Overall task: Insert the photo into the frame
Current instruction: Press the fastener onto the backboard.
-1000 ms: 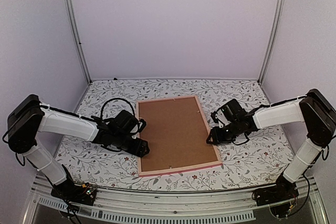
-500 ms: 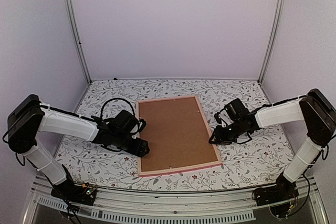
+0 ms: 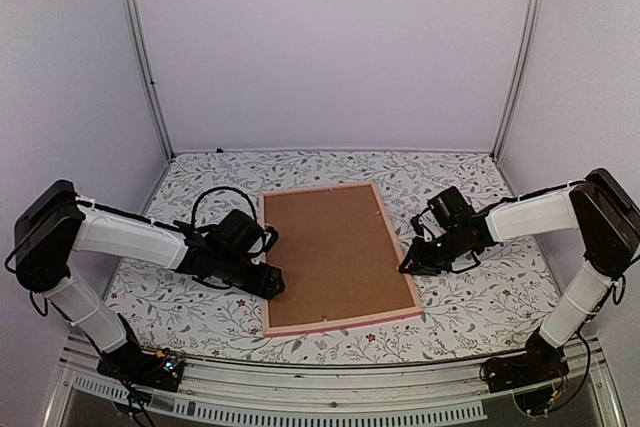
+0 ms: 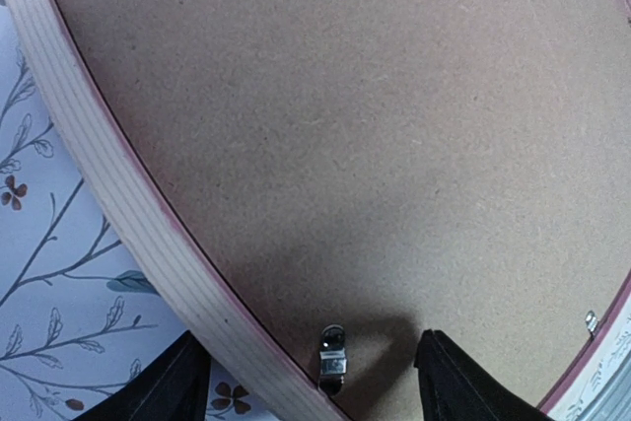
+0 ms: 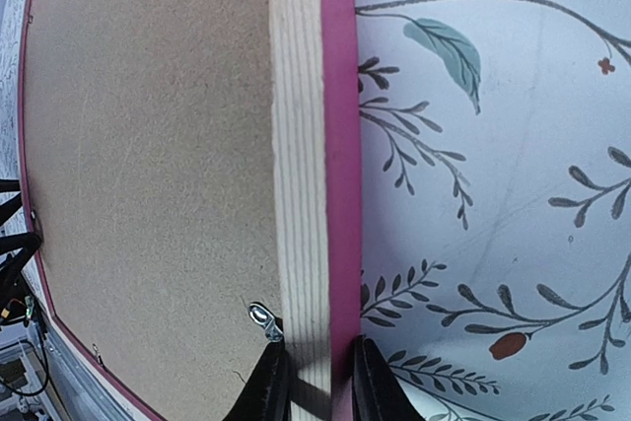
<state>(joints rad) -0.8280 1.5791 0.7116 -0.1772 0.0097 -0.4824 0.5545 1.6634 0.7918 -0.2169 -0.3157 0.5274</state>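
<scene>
The frame (image 3: 340, 321) lies flat and face down in the middle of the top view, its long sides running from the bottom toward the top. It is a thin rectangle. The rail shows pale, striped raw wood on the upturned back and a pink band along the outer edge. A plain brown backing board (image 3: 335, 252) fills the whole opening and sits just inside the rail. All of it rests on the table (image 3: 480, 297), whose white cloth is printed with grey twigs, leaves and small red flowers.

The left gripper (image 3: 272, 285) is at the lower part of the frame's left side. In the left wrist view its fingers (image 4: 182, 386) stand wide apart and grasp nothing. One is over the cloth at the lower left of the picture and the other is over the board at the lower right. The rail and a small metal clip (image 4: 332, 354) lie between them.

The right gripper (image 3: 406, 265) is at the lower part of the frame's right side. In the right wrist view its fingertips (image 5: 264, 391) sit at the bottom edge, drawn in close. The rail is nipped between them, one tip on the board side and one on the pink outer side. A second clip (image 5: 261, 317) lies just above the inner tip.
</scene>
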